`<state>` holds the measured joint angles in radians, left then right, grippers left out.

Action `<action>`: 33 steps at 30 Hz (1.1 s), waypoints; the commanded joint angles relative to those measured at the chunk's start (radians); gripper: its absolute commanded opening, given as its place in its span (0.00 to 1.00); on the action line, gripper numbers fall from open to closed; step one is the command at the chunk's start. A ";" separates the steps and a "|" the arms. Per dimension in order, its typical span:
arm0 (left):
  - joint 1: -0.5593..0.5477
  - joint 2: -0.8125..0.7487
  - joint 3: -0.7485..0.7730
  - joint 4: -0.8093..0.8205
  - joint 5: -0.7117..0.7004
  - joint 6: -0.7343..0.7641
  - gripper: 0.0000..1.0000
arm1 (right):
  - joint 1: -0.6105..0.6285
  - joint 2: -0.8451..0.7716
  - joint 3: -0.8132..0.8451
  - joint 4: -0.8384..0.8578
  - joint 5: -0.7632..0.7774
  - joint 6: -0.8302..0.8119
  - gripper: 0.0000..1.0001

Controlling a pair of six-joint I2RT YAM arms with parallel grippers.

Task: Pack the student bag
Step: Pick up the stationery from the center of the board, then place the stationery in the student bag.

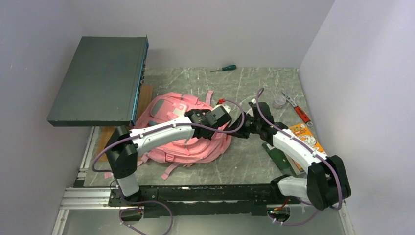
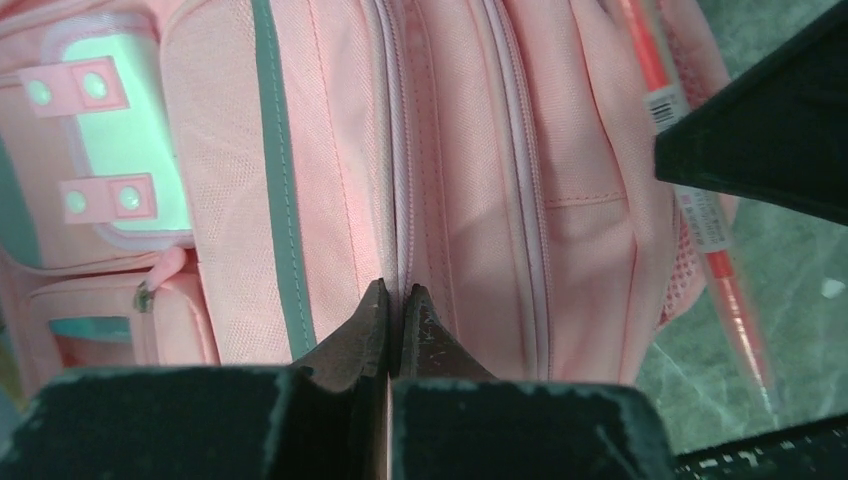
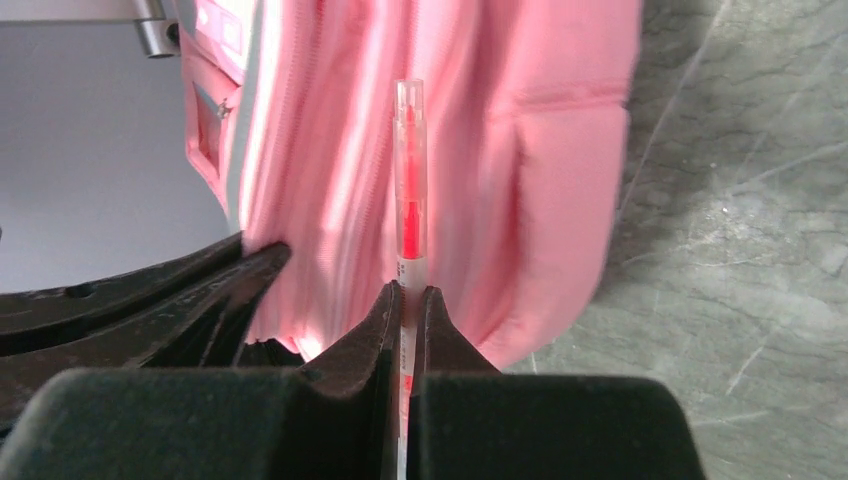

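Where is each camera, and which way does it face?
Top external: above and behind the bases, looking down on table, student bag and both arms.
Left wrist: on the left arm, facing the bag's zips past the shut left gripper.
Right wrist: on the right arm, facing the bag's side past the right gripper, shut on a red pen.
Shared: both wrist views show bag and pen.

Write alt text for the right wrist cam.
The right end effector is shut on a red pen with a clear cap, the pen pointing away from the camera toward the pink student bag. Grey marbled table shows to the right of the bag.
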<state>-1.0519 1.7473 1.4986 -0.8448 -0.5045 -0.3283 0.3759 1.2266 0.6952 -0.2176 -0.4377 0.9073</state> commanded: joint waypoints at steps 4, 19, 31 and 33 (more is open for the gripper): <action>0.118 -0.112 -0.074 0.154 0.417 -0.022 0.00 | 0.027 0.015 0.011 0.088 -0.038 -0.036 0.00; 0.265 -0.153 -0.241 0.304 0.690 -0.082 0.06 | 0.128 0.136 -0.024 0.211 -0.101 -0.051 0.00; 0.219 -0.189 -0.248 0.237 0.480 -0.051 0.04 | 0.166 0.205 0.001 0.201 -0.084 -0.016 0.00; 0.180 -0.218 -0.234 0.240 0.402 -0.028 0.00 | 0.164 0.194 -0.005 0.175 -0.063 0.030 0.00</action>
<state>-0.8219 1.6119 1.2381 -0.5877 0.0502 -0.4042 0.5308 1.4261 0.6670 -0.0219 -0.5308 0.8795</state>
